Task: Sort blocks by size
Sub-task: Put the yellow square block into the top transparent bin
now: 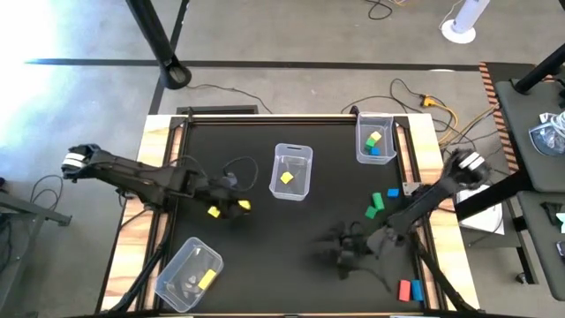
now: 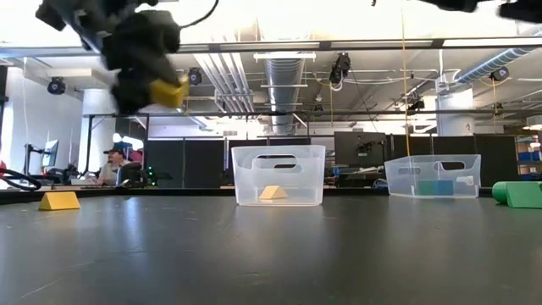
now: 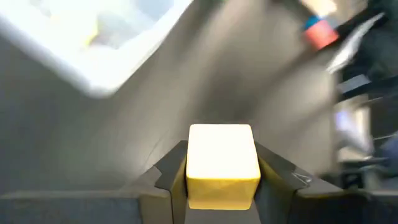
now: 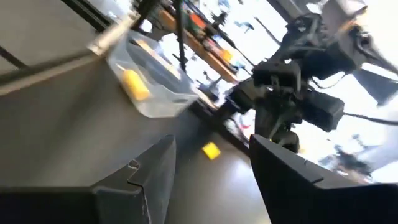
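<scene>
One yellow block (image 3: 222,163) clamped, left gripper (image 1: 240,206) raised

Overhead, table-level and two wrist views (shared table (image 1: 291,238))

Blurred, cropped and hidden parts

In the low view the left end effector (image 2: 140,63) is smeared at upper left, its top cut by the frame edge, and only a corner of its yellow block (image 2: 168,91) shows. The green block (image 2: 517,194) is cropped at the right edge. In the left wrist view the bin (image 3: 106,43) at upper left is blurred and cut off. The right end effector (image 1: 346,256) is a dark smudge against the surface (image 1: 265,247); its fingers cannot be made out there.
</scene>
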### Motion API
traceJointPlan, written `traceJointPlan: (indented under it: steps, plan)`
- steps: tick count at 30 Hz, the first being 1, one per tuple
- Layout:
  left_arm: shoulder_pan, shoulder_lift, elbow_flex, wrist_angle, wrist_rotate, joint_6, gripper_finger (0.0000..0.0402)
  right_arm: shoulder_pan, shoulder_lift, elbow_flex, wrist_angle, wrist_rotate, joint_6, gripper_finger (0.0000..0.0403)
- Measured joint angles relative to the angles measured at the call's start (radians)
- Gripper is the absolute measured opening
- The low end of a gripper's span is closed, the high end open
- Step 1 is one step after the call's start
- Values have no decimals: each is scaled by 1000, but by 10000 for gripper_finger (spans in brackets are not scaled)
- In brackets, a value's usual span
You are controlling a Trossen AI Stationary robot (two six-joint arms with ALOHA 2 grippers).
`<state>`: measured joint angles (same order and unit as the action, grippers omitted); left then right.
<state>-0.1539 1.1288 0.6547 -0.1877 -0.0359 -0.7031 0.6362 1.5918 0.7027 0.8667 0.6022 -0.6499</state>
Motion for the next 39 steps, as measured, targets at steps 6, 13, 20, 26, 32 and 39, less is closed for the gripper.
traceJointPlan:
  steps: [6,13,20,26,32,39]
  plan:
    - [0,104,-165,621,56,113,116,-4,180,189,1,283,-153,229]
    - [-10,299,-216,982,144,122,116,-7,277,353,-6,362,-343,297]
    - [-35,402,-154,1104,265,156,116,-45,251,430,-300,174,-203,337]
    - [-91,426,-103,1104,255,245,116,-93,248,476,-375,172,-161,324]
    - [-116,430,-74,1113,254,284,116,-112,243,482,-385,149,-153,290]
    - [-119,430,-81,1129,228,292,117,-111,243,486,-392,148,-154,209]
